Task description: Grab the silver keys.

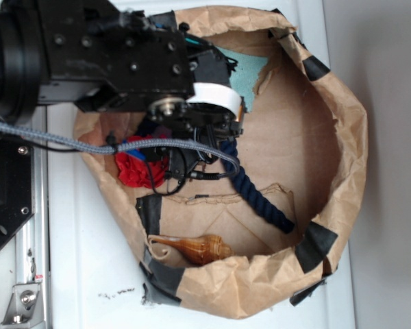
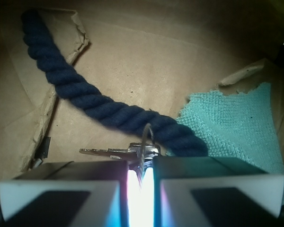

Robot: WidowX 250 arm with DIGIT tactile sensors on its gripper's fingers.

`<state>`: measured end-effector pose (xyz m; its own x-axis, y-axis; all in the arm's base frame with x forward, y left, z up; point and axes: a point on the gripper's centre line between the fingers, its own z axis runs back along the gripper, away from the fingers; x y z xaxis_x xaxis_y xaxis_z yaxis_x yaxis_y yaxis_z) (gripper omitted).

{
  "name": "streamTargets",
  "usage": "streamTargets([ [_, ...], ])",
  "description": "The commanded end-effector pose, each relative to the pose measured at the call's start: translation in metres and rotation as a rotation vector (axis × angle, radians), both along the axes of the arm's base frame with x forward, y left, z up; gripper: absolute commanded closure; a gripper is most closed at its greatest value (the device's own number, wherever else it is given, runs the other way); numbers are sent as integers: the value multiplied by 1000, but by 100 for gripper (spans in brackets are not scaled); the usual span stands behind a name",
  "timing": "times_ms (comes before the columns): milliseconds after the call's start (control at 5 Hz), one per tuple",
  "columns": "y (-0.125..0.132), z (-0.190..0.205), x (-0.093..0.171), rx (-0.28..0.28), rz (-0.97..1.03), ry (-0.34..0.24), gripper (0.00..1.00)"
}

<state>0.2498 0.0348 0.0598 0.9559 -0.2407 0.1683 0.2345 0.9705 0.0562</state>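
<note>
Now the pincer [image 2: 141, 182] is open around the ring of the small bunch of shiny silver keys [image 2: 125, 151], just beside the dark blue twisted rope [image 2: 109, 111]. Judging by this, the grasp is yet to be made; next comes a careful closing of the fingers on the keys.

A paper bag [image 1: 342, 147] with rolled-down walls sits on a table [image 1: 89, 274]. Inside it, a rope [image 1: 260, 199] runs across the middle of the floor. A cloth [image 1: 250, 72] lies at the far edge, a shell [image 1: 198, 248] against the near wall, a flower [image 1: 138, 168] by the left wall. The keys [image 2: 128, 151] sit beside the rope, their ring between the gripper [image 2: 141, 182] fingers.
</note>
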Motion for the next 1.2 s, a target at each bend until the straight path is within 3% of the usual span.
streamTargets([
  [0,3,17,9,15,19,-55,100],
  [200,-8,64,10,-32,44,-102,100],
  [400,-4,116,2,-145,95,-202,100],
  [600,2,166,2,-189,104,-157,100],
  [1000,-6,155,2,-142,130,-99,100],
])
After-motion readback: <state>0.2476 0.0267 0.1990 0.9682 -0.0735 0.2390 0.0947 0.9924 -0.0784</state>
